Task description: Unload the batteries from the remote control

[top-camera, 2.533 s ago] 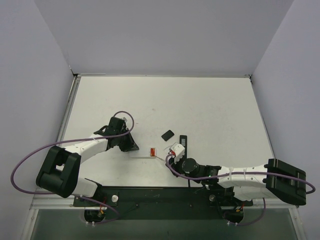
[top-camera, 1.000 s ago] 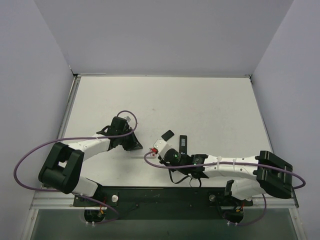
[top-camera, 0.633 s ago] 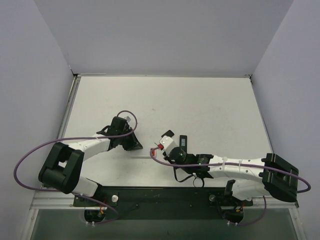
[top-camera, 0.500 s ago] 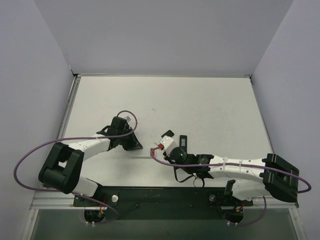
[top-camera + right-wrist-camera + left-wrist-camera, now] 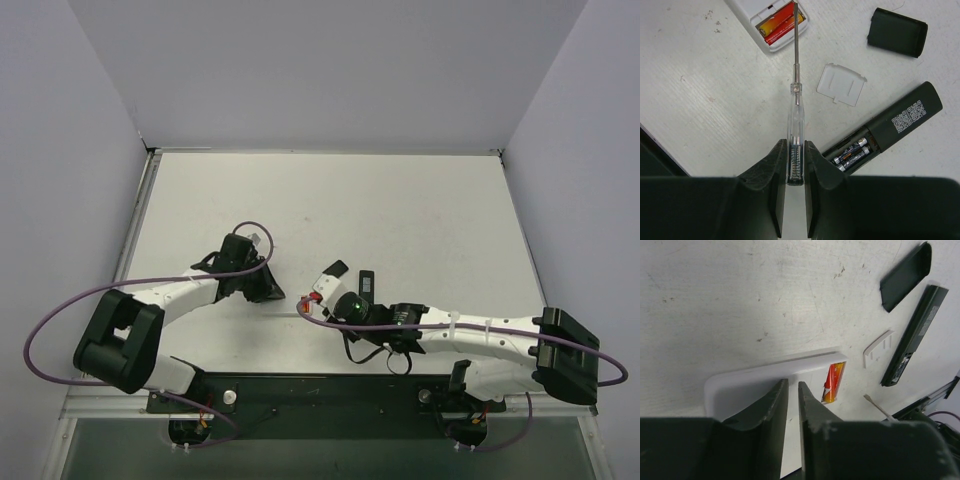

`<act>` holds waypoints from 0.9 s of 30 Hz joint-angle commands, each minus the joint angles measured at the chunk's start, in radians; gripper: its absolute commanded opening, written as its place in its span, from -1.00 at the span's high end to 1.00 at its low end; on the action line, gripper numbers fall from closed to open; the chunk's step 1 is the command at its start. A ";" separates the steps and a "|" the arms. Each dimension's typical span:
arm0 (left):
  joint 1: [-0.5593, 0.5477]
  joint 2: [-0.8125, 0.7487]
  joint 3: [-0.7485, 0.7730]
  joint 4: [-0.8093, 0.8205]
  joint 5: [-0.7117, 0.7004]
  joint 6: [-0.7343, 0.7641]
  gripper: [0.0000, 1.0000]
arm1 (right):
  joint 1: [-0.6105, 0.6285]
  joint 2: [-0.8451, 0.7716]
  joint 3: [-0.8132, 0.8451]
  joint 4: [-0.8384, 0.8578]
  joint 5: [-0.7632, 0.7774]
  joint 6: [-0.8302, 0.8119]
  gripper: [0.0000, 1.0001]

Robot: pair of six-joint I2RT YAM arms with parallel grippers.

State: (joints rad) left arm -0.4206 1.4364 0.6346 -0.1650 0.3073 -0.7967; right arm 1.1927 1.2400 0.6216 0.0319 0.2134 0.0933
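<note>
The batteries [image 5: 781, 21] are two reddish-orange cells. They lie side by side in the open compartment of a white remote control [image 5: 750, 382], which rests flat on the table [image 5: 400, 200]. In the right wrist view they are at 12 o'clock from the right gripper [image 5: 792, 145], a little toward 11 and well apart from the fingertips.

This pincer is closed on the clear handle of a screwdriver [image 5: 795, 95]. The thin metal shaft runs straight up to 12 o'clock and crosses the right ends of the cells. I cannot tell if the tip touches them.

In the left wrist view the batteries [image 5: 832, 382] are at 3 o'clock from the left gripper [image 5: 791, 390], just beside its right finger. The left pincer is narrow, with only a thin slit between the fingers, and it stands over the body of the white remote. I cannot tell if it presses on the remote.

Around them, in the right wrist view, a small white cover [image 5: 841, 84] lies at 1 o'clock from the right gripper, apart from the white remote. A black remote [image 5: 885, 132] lies at 3 o'clock, with an open bay and two dark cells [image 5: 852, 152] inside. A black cover [image 5: 897, 32] lies further out at 2 o'clock, apart from the black remote.
</note>
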 commanded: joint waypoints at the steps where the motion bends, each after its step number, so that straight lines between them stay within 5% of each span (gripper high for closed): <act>1: -0.003 -0.077 0.037 -0.148 -0.065 0.042 0.34 | 0.004 0.007 0.096 -0.176 -0.054 -0.026 1.00; 3: 0.002 -0.109 0.069 -0.180 -0.080 0.044 -0.01 | 0.005 0.001 0.113 -0.201 -0.081 -0.030 1.00; 6: 0.023 -0.159 0.118 -0.257 -0.106 0.034 -0.27 | 0.004 0.004 0.130 -0.239 -0.072 -0.046 1.00; 12: 0.112 -0.243 0.079 -0.432 -0.194 -0.143 -0.46 | -0.001 0.001 0.145 -0.245 -0.062 -0.056 1.00; 15: 0.157 -0.339 0.001 -0.458 -0.191 -0.305 -0.72 | 0.001 -0.002 0.141 -0.231 -0.068 -0.056 1.00; 21: 0.154 -0.605 -0.191 -0.245 -0.240 -0.667 -0.86 | 0.002 -0.043 0.101 -0.201 -0.065 -0.044 1.00; 27: 0.131 -0.524 -0.162 -0.258 -0.287 -0.751 -0.89 | 0.004 -0.109 0.055 -0.158 -0.062 -0.040 1.00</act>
State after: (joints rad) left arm -0.2710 0.8482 0.4236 -0.4858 0.0788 -1.4124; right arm 1.1923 1.1820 0.6979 -0.1566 0.1413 0.0483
